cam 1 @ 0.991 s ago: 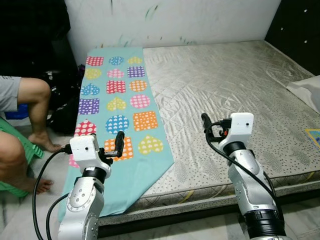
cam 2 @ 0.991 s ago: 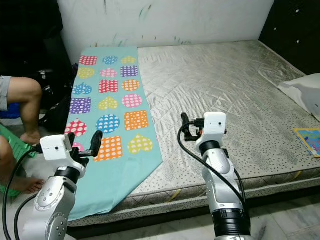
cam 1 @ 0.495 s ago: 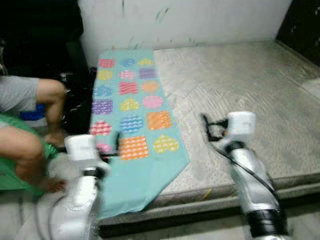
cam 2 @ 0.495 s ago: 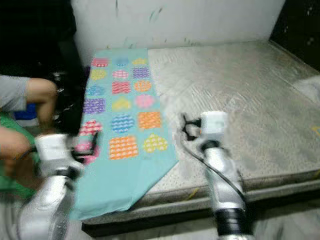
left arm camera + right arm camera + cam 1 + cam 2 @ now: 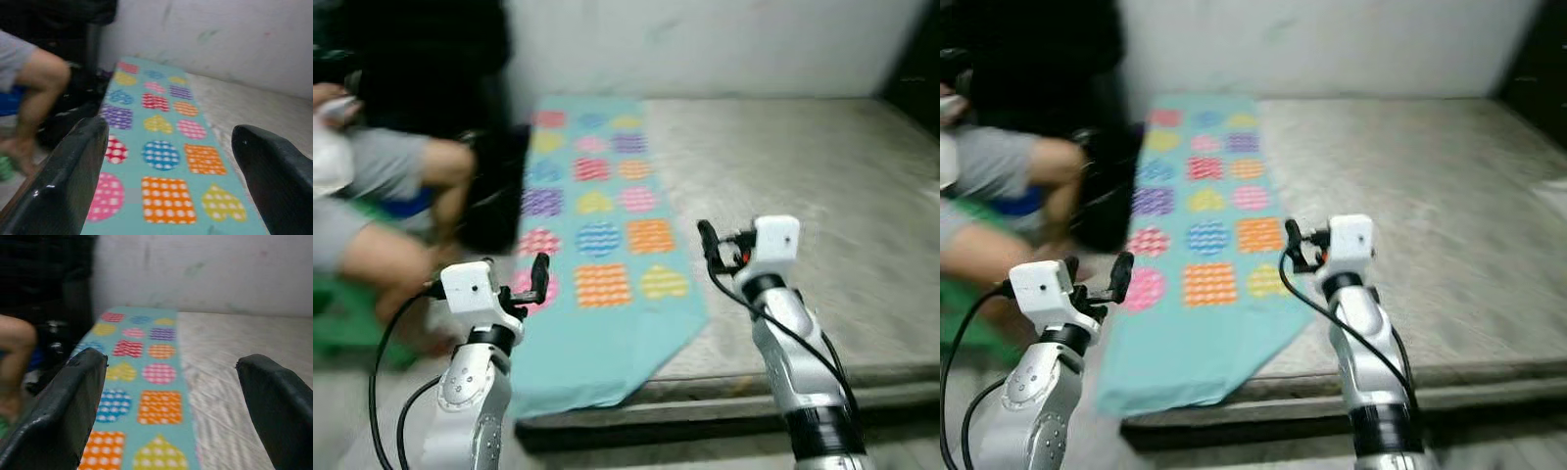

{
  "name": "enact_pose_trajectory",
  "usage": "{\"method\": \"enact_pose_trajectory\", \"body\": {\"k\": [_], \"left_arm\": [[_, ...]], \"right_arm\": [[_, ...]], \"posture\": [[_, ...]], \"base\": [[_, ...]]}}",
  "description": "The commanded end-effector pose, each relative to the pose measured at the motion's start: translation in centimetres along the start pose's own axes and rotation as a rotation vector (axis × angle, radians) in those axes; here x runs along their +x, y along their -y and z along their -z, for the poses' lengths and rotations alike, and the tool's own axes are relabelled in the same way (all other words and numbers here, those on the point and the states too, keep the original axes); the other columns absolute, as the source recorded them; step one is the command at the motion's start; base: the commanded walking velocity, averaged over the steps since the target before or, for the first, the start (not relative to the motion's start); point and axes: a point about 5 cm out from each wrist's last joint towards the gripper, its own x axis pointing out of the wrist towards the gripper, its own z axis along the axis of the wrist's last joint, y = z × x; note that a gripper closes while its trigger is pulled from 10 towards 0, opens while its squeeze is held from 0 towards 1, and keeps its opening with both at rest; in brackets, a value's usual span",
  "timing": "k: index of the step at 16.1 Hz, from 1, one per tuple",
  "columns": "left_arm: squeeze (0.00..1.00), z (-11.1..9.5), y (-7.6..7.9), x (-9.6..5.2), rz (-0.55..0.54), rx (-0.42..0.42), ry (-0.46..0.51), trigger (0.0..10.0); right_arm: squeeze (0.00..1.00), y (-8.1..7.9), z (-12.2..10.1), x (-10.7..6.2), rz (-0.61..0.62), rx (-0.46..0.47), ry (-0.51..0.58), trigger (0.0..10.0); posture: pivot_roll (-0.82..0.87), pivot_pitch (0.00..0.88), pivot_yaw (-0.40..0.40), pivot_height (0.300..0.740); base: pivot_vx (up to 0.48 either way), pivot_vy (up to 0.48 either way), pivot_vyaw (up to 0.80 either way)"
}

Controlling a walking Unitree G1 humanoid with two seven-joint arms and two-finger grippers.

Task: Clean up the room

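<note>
Two silver arms stood raised in front of the bed, nearest to the head camera. The left gripper (image 5: 540, 276) was held raised at the bed's near left corner, over the hanging end of the cloth (image 5: 597, 284), touching nothing. Its wrist view showed its fingers (image 5: 63, 186) spread wide with only the cloth's pattern between them. The right gripper (image 5: 707, 242) was held at about the same height, over the near part of the mattress (image 5: 822, 225), just beside the cloth's right edge. Its fingers (image 5: 54, 416) were also spread wide and held nothing.

Under and beyond both grippers lay the cloth, a long teal strip printed with dotted hearts, squares and circles in pink, orange, yellow, blue and purple. It ran along the left side of the mattress from the wall (image 5: 724, 44) down to the near edge, where its end draped over the side of the bed towards the floor (image 5: 372, 431). The rest of the mattress, a pale grey quilted surface, stretched to the right of the cloth.

To the robot's left, beside the bed, a person (image 5: 391, 186) sat with bent bare legs, in grey shorts, with something green (image 5: 342, 323) beneath them, too blurred to identify. Behind the person the corner was dark. At the far end, a whitish wall with faint smudges rose behind the head of the bed. Both head views were blurred.
</note>
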Motion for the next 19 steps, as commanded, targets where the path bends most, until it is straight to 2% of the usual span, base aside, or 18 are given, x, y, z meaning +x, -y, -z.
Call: {"method": "enact_pose_trajectory", "body": {"k": [1,5,12,19], "left_arm": [[0.0,-0.34,0.41,0.22,0.024,0.005,0.018,10.0],[0.0,-1.15,0.14,0.6,0.031,0.025,0.047,10.0],[0.0,-0.68,0.89,0.4,0.061,0.011,0.035,10.0],[0.0,-0.62,0.9,0.34,0.067,0.018,0.026,10.0]], "right_arm": [[0.0,0.39,-0.15,0.06,0.016,0.001,0.004,10.0],[0.0,0.18,-0.25,0.21,0.012,0.0,0.009,10.0],[0.0,0.13,-0.17,0.47,0.01,0.003,-0.001,10.0],[0.0,0.48,0.05,0.29,0.029,0.009,-0.006,10.0]], "posture": [[-0.04,0.057,0.0,0.74],[-0.05,0.065,-0.003,0.74],[-0.05,0.064,-0.012,0.74],[-0.05,0.068,-0.006,0.74]], "base": [[0.0,0.0,0.0],[0.0,0.0,0.0],[0.0,0.0,0.0],[0.0,0.0,-0.61]]}}
